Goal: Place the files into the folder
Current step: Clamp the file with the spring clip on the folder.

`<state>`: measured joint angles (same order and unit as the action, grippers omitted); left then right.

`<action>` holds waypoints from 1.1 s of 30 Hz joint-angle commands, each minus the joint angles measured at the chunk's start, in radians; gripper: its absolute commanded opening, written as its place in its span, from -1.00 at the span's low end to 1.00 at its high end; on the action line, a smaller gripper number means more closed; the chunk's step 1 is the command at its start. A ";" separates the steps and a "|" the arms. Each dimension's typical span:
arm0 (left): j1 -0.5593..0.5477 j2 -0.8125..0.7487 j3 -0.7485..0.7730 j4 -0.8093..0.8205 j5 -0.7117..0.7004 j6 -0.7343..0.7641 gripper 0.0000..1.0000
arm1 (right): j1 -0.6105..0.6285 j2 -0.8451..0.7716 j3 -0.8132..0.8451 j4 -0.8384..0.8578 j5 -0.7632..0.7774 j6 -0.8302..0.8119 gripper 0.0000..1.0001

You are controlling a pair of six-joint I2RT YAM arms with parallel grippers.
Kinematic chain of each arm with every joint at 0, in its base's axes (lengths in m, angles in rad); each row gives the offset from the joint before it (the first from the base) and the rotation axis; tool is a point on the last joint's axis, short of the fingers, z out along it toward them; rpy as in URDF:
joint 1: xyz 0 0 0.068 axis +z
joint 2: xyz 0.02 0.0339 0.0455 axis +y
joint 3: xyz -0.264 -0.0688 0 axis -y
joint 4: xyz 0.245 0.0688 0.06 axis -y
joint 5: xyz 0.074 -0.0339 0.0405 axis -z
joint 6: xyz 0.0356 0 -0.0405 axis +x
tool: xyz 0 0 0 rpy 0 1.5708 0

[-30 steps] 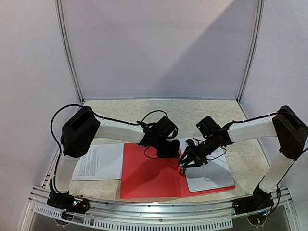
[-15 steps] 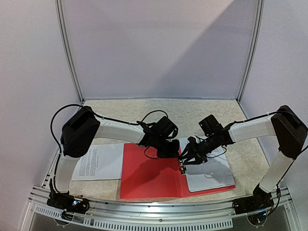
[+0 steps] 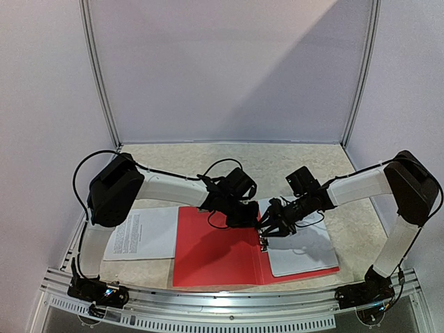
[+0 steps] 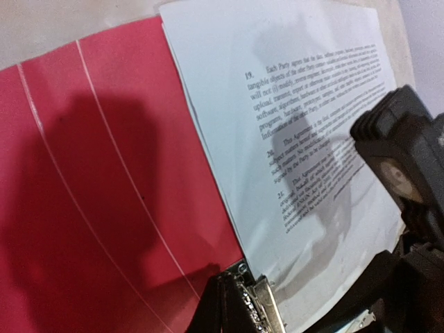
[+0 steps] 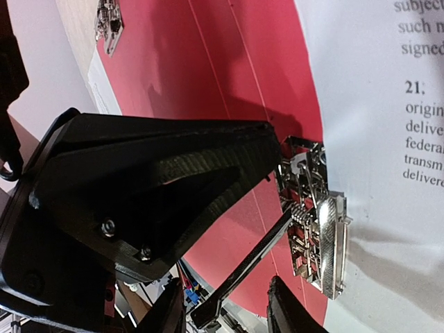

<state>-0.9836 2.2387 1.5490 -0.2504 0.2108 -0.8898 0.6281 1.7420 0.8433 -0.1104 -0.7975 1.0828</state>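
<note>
Right gripper at folder clip, files alongside

File sheet in the folder, left wrist view: black print w/ numbered paras "19.", "20.", "21.". Para 19 began "Each Party agrees that the"; paras 20 and 21 began "This Agreement". Remaining lines were too small to read.

Right wrist view, same sheet: "21.", then cut-off line starts "origin", "deliver", "federal", "transm"; above it, "such", "signed".

Second file sheet, top view: print illegible.
</note>
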 commanded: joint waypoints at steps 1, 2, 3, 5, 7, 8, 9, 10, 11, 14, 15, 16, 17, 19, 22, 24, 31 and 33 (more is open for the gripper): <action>0.002 0.016 -0.027 -0.084 -0.036 0.020 -1.00 | -0.005 -0.032 -0.012 0.006 -0.011 0.007 -0.20; 0.001 0.015 -0.027 -0.084 -0.037 0.020 -1.00 | -0.006 -0.035 -0.013 0.005 -0.013 0.006 -0.19; 0.000 0.016 -0.027 -0.085 -0.036 0.021 -1.00 | -0.006 -0.037 -0.015 0.003 -0.013 0.006 -0.18; 0.000 0.014 -0.027 -0.086 -0.037 0.023 -1.00 | -0.006 -0.040 -0.021 0.002 -0.016 0.008 -0.18; 0.002 0.015 -0.028 -0.087 -0.037 0.023 -1.00 | -0.006 -0.043 -0.031 0.011 -0.021 0.016 -0.19; 0.001 0.015 -0.029 -0.087 -0.038 0.024 -1.00 | -0.006 -0.050 -0.036 0.017 -0.022 0.023 -0.20; 0.001 0.014 -0.030 -0.087 -0.039 0.024 -1.00 | -0.006 -0.055 -0.042 0.022 -0.022 0.028 -0.21; 0.001 0.014 -0.030 -0.087 -0.039 0.025 -1.00 | -0.006 -0.062 -0.045 0.023 -0.022 0.033 -0.23; 0.001 0.015 -0.030 -0.087 -0.039 0.025 -1.00 | -0.007 -0.066 -0.046 0.022 -0.022 0.036 -0.25; 0.001 0.014 -0.030 -0.085 -0.038 0.023 -1.00 | -0.006 -0.077 -0.053 0.032 -0.020 0.044 -0.37; 0.000 0.015 -0.030 -0.085 -0.039 0.023 -1.00 | -0.006 -0.081 -0.056 0.037 -0.020 0.050 -0.42; 0.000 0.014 -0.029 -0.085 -0.039 0.023 -1.00 | -0.006 -0.082 -0.058 0.043 -0.021 0.053 -0.48; 0.002 0.014 -0.030 -0.085 -0.039 0.022 -1.00 | -0.007 -0.082 -0.060 0.047 -0.022 0.056 -0.53; 0.001 0.015 -0.030 -0.086 -0.038 0.023 -1.00 | -0.006 -0.082 -0.067 0.058 -0.023 0.063 -0.63; 0.000 0.015 -0.030 -0.085 -0.037 0.024 -1.00 | -0.006 -0.080 -0.078 0.077 -0.026 0.073 -0.69; 0.002 0.015 -0.032 -0.085 -0.038 0.025 -1.00 | -0.007 -0.075 -0.084 0.087 -0.030 0.076 -0.69; 0.001 0.016 -0.034 -0.083 -0.036 0.023 -1.00 | -0.007 -0.068 -0.098 0.101 -0.035 0.091 -0.78; 0.002 0.018 -0.035 -0.083 -0.034 0.022 -1.00 | -0.006 -0.073 -0.106 0.102 -0.035 0.092 -0.81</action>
<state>-0.9836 2.2387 1.5421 -0.2623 0.1936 -0.8825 0.6270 1.6768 0.7609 -0.0219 -0.8288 1.1690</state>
